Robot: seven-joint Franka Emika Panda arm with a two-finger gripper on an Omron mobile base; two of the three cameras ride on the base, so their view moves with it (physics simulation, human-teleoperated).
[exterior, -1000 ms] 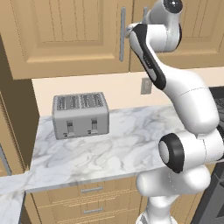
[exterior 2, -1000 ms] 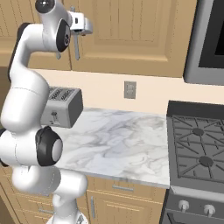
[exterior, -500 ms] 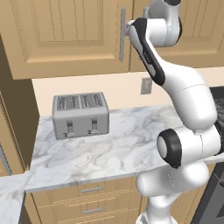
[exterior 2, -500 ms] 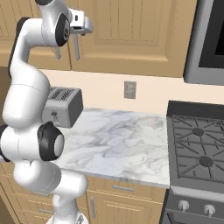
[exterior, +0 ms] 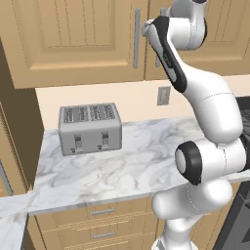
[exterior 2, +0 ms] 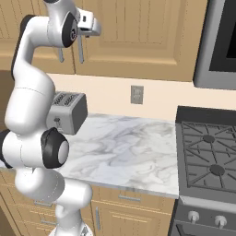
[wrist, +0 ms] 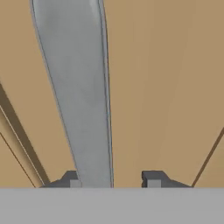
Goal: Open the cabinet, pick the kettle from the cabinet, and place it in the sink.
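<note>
The cabinet (exterior: 73,44) is a tan wood wall unit with both doors shut, and its right door (exterior 2: 147,37) shows beside my hand. My gripper (wrist: 113,180) is up at the right door's long silver bar handle (wrist: 83,100). The handle runs between the fingertips: one fingertip (wrist: 72,179) sits against the bar, and the other (wrist: 153,178) stands off it with a gap, so the gripper is open around the bar. From the right base camera the gripper (exterior 2: 85,33) is at the top of that handle (exterior 2: 80,50). The kettle is hidden behind the shut doors. The sink is out of view.
A silver toaster (exterior: 90,128) stands on the marble counter (exterior: 132,166) under the cabinet. A wall outlet (exterior: 164,96) is to the right of it. A gas stove (exterior 2: 207,156) adjoins the counter on the right, with a microwave (exterior 2: 221,41) above. Drawers (exterior: 102,212) run below.
The arm has shifted only slightly and the hand has stayed at the right door's handle. The doors, toaster and base views are as before.
</note>
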